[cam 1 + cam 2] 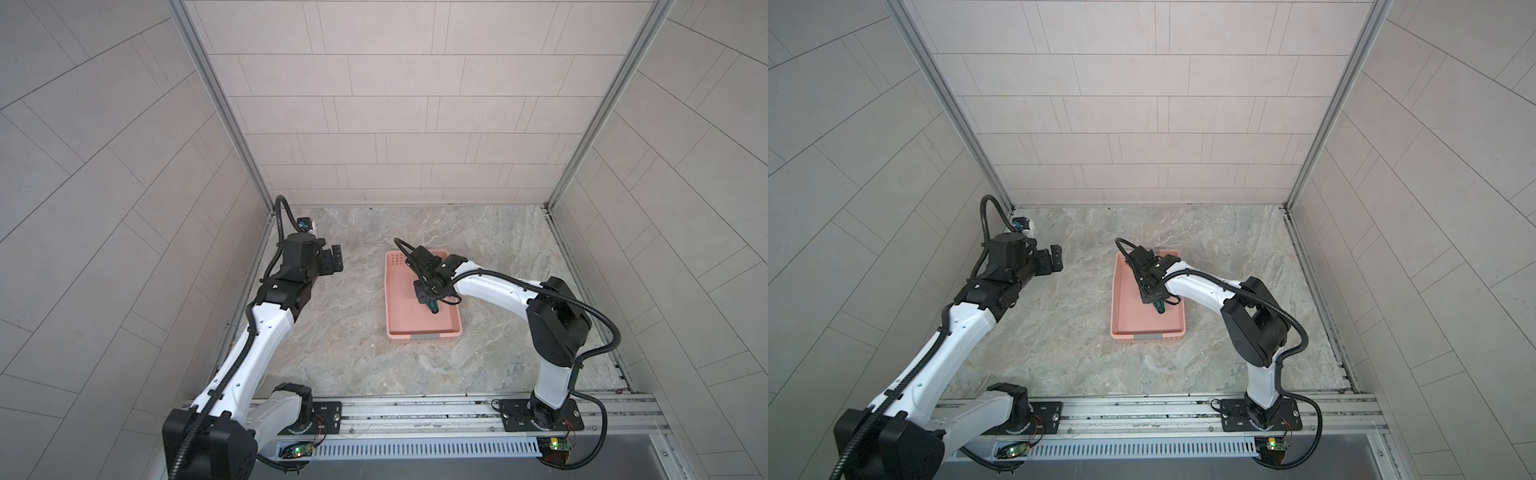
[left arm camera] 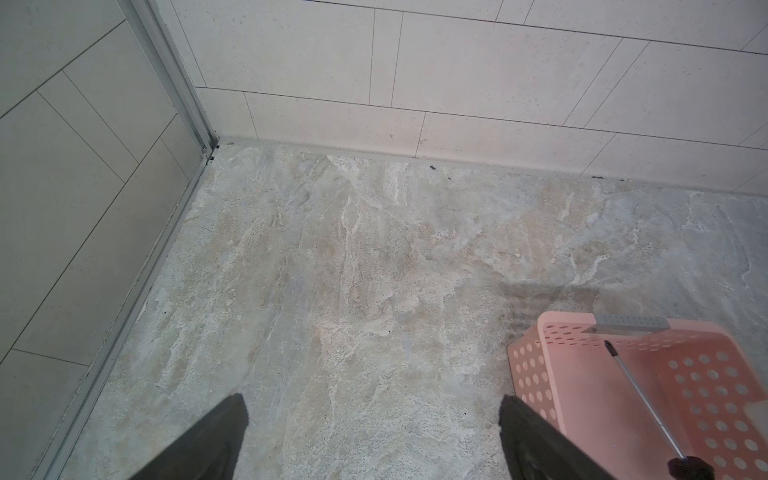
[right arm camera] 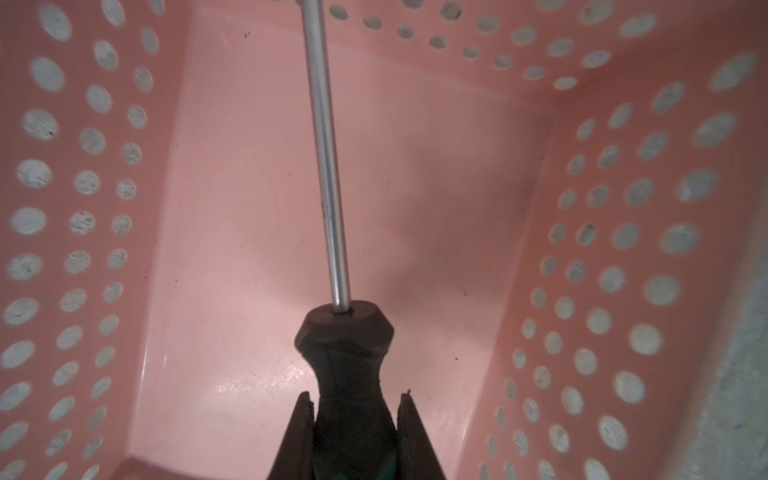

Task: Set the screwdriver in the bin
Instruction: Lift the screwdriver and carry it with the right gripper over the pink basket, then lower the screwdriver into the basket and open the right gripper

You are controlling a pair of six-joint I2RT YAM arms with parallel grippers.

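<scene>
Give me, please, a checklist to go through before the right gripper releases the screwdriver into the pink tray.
1. Grip: right gripper is shut on the black and teal-green handle of the small metal-shaft screwdriver: ok.
2. Position: the screwdriver is over the floor of the shallow salmon-pink perforated plastic bin, inside its walls: ok.
3. Bin floor below holds nothing else, as far as the right wrist view shows: ok.
4. Shaft tip apart from the end wall: cannot tell.
5. Handle's height above the floor: cannot tell.
6. Other arm: left gripper is open, beside the bin, not over it: ok.
</scene>
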